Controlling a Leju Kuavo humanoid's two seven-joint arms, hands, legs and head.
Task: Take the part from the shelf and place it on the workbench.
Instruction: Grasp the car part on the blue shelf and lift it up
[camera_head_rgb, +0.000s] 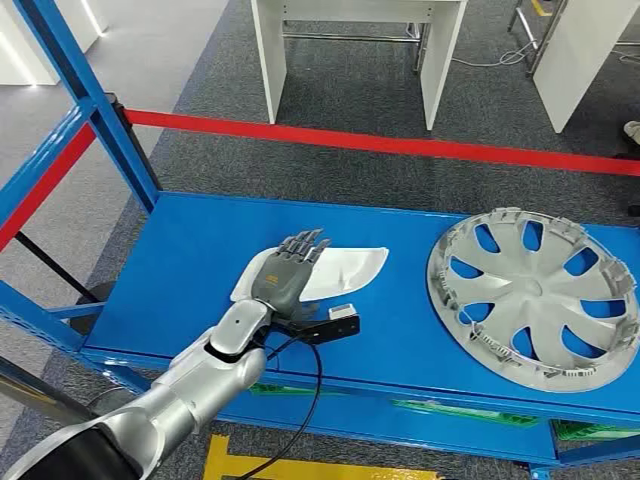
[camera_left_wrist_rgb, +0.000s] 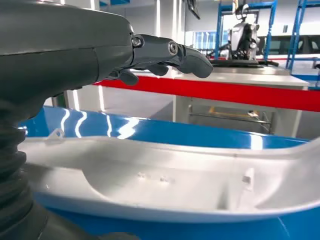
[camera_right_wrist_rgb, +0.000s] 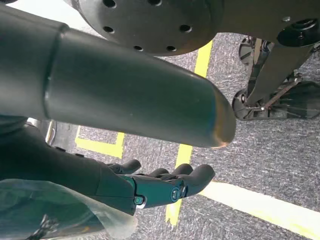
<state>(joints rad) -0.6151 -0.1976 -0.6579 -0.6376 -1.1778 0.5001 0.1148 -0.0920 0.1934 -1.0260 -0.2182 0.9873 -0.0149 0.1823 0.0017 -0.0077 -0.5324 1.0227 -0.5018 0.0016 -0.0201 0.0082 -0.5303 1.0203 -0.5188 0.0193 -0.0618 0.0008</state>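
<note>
The part (camera_head_rgb: 343, 268) I'm after is a white, flat-lying plastic piece, long and tapering to a rounded point, with a shallow hollow and small moulded clips on its upper face, as my left wrist view (camera_left_wrist_rgb: 170, 175) shows. It lies on the blue shelf (camera_head_rgb: 189, 270), directly under my left hand (camera_head_rgb: 290, 270), with its pointed end sticking out past the fingertips toward the grey wheel cover (camera_head_rgb: 532, 295), which sits well apart on that same side. My left hand is stretched out flat above the part, fingers (camera_left_wrist_rgb: 188, 57) extended and holding nothing; I cannot tell whether the palm touches it. My right hand (camera_right_wrist_rgb: 166, 185) hangs over the grey floor with yellow lines, fingers loosely extended and empty.
</note>
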